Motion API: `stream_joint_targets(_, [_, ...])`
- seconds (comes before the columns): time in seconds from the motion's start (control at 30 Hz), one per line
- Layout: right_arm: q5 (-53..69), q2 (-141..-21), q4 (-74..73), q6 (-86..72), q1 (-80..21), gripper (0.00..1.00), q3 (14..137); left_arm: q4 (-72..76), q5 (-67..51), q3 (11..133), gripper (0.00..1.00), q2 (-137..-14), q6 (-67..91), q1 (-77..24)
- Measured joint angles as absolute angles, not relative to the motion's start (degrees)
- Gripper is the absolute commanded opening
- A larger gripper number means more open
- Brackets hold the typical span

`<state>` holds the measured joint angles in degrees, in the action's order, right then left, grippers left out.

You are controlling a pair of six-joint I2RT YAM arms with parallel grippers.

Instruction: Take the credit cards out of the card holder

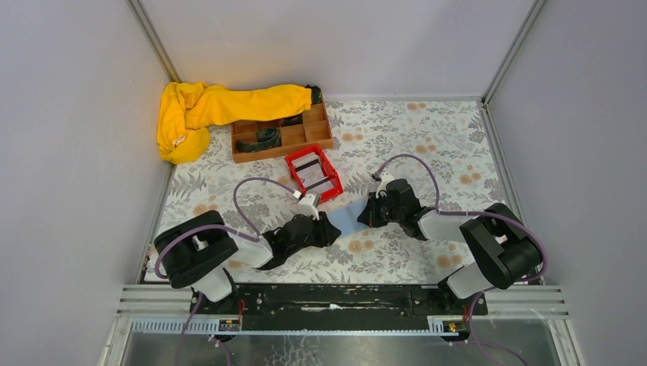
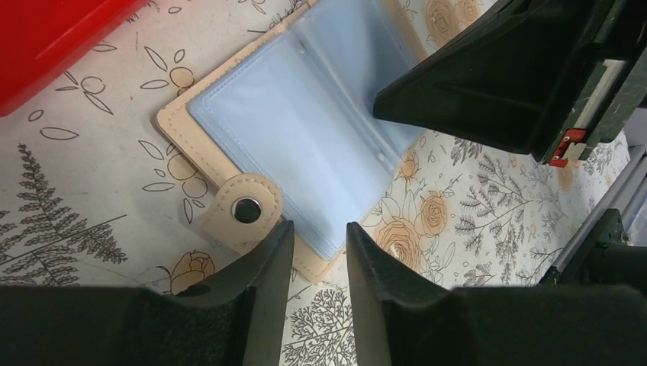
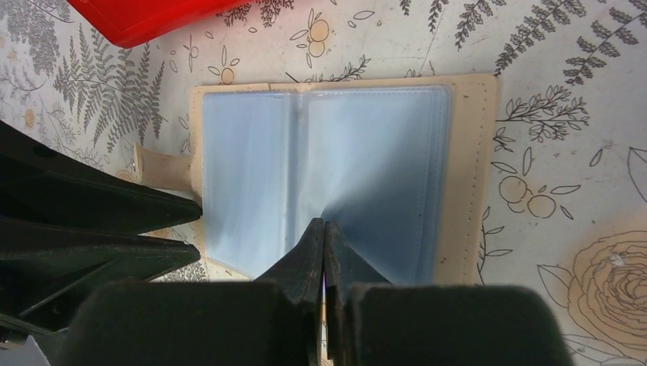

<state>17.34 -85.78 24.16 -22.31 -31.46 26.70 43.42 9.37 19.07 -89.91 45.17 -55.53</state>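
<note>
The card holder [image 1: 347,219] lies open on the floral table between my two grippers, its tan border around pale blue plastic sleeves [image 2: 305,122] [image 3: 252,175]. No credit cards show in the sleeves or anywhere else in view. My left gripper [image 2: 319,225] is open, its jaws standing either side of the holder's near edge, right beside the tan snap tab [image 2: 246,210]. My right gripper [image 3: 324,223] is shut, its tips right at a sleeve page that lies flat beneath them. The right gripper's black fingers [image 2: 473,84] reach over the holder's far end.
A red plastic bin [image 1: 313,174] stands just behind the card holder. Farther back sits a brown wooden compartment tray [image 1: 281,136] with a yellow cloth [image 1: 206,110] draped over its left end. Grey walls close in the table on three sides.
</note>
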Motion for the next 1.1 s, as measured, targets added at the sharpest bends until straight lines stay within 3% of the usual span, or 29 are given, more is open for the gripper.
stream_joint_targets(1.1, [19.11,-87.77,27.79,-23.86,-31.46,0.00,26.37,50.94,2.70,21.54,0.41,-96.23,48.47,-51.42])
